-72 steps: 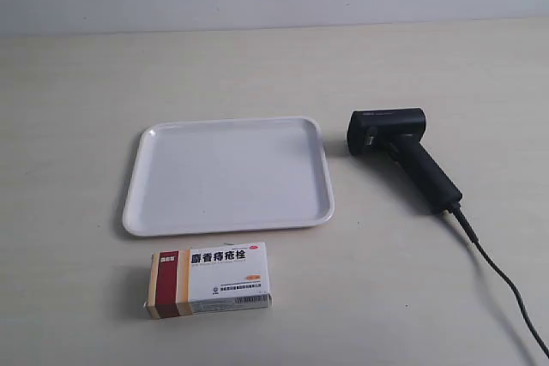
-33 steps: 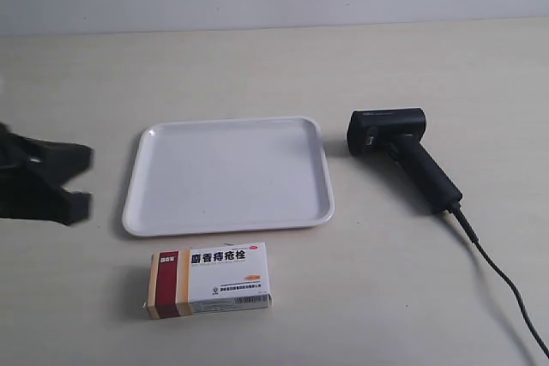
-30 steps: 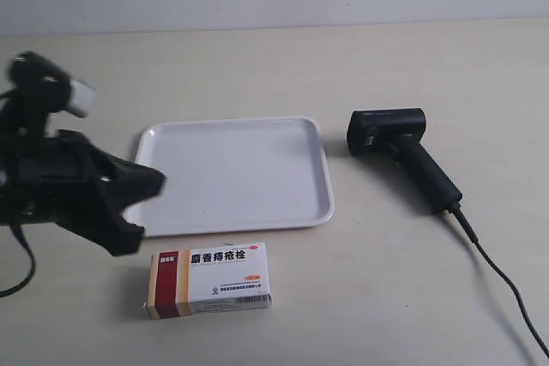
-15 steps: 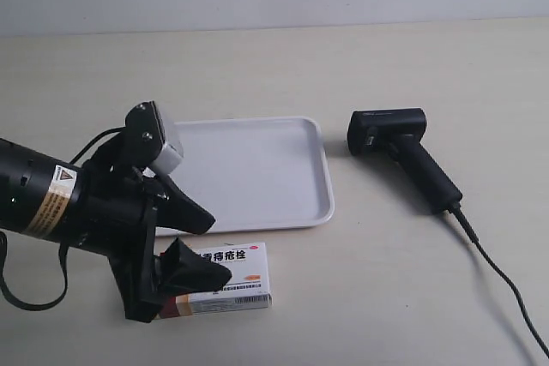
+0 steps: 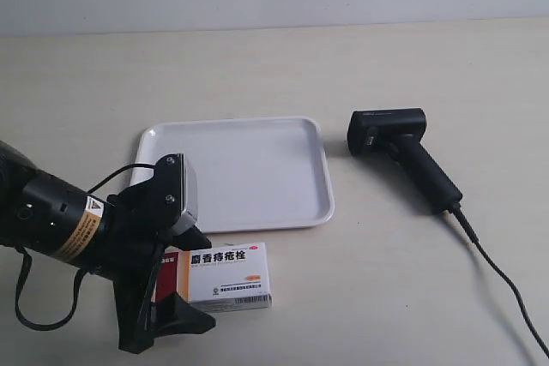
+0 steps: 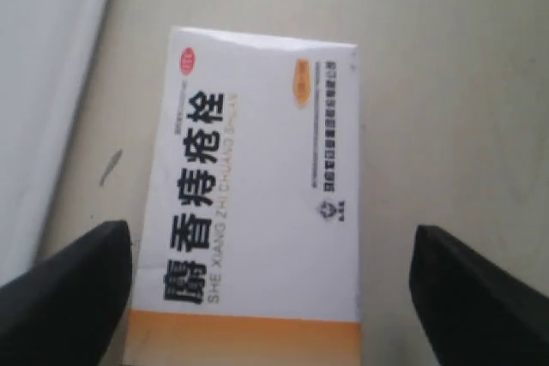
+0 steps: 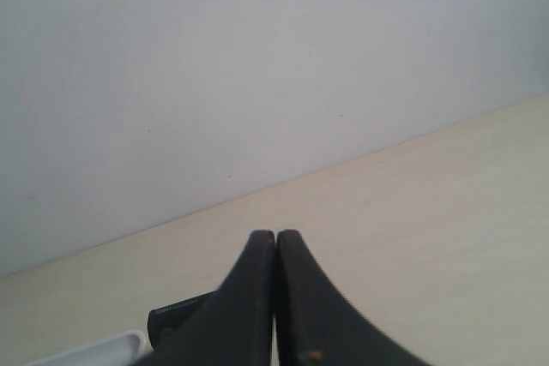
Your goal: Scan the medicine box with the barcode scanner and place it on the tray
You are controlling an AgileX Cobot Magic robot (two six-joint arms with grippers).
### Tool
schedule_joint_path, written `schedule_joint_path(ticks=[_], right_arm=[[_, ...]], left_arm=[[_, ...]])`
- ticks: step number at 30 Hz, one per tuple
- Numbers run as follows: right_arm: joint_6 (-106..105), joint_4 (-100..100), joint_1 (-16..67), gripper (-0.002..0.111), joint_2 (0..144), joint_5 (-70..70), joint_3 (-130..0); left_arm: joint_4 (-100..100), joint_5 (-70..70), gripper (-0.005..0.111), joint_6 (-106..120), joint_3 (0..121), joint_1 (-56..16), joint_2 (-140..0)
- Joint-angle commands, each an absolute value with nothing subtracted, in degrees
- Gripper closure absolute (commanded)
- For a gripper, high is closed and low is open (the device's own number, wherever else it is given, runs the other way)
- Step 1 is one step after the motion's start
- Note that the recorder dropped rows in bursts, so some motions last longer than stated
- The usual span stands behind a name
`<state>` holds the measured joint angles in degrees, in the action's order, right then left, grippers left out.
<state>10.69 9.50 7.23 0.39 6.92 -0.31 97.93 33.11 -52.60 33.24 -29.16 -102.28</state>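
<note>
The small flat white cardboard medicine box [image 5: 216, 278], printed with black Chinese lettering and banded in dark red and orange at one end, lies flat on the pale, faintly grained matte tabletop [image 5: 429, 297], just in front of the near rim of the shallow white plastic tray [image 5: 236, 173]. The tray is smooth and slightly glossy, rectangular with rounded corners and a raised rim. A narrow strip of table separates box and tray. A barcode strip runs along the box's near side face.

Well apart from both, beside the tray's other side, rests the black pistol-shaped plastic barcode scanner [image 5: 403, 152], lying on its side with its blocky head toward the tray and its long angled handle trailing a thin black cable [image 5: 502, 285] toward the table edge.

The left arm, a black cylinder with a yellow warning label, reaches in low from the exterior view's left, its wrist carrying a small grey camera block. The left gripper [image 5: 176, 285] is tilted down over the banded end of the box, its black wedge-shaped fingers [image 6: 73, 289] spread wide, one on either side of the carton and clear of its edges in the left wrist view.

The right gripper [image 7: 276, 297] is held above the table facing the pale wall, its two tapered black fingers pressed together with nothing between them.
</note>
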Motion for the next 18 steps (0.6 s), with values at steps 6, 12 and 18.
schedule_joint_path(ticks=[6,12,18], right_arm=[[10.8,9.9,7.4,0.108,0.0,5.9,0.0],[10.5,13.1,7.4,0.108,0.0,6.7,0.0],[9.3,13.1,7.4,0.108,1.8,6.2,-1.8]], left_arm=[[95.3,32.1,0.051,-49.5,33.5,-29.3,-103.5],[95.2,32.1,0.107,-48.4,33.8,-29.3,-100.0],[97.9,29.2,0.107,-48.6,37.9,-27.5,-94.2]])
